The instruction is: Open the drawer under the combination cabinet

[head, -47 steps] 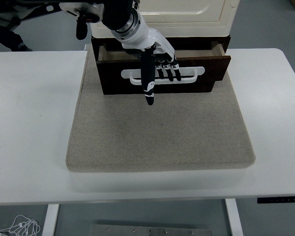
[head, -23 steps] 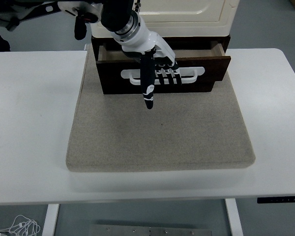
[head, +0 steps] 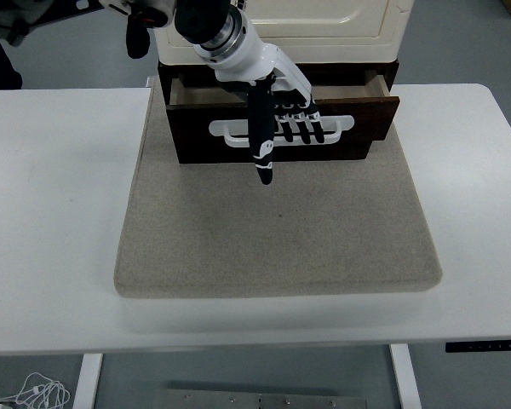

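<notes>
The cream combination cabinet stands at the back of a grey mat. Under it the dark wooden drawer is pulled partly out, with its inside showing behind the front panel. A white handle runs across the drawer front. My left hand reaches in from the top left and lies over the middle of the handle. Its four fingers are stretched out across the handle bars, and the thumb points down past the drawer's lower edge. The hand holds nothing.
The grey felt mat covers the middle of the white table, and the cabinet sits on its far edge. My left forearm crosses above the drawer's left half.
My left hand has shifted slightly right and its fingers are still stretched out over the handle. The drawer has stayed where it was.
</notes>
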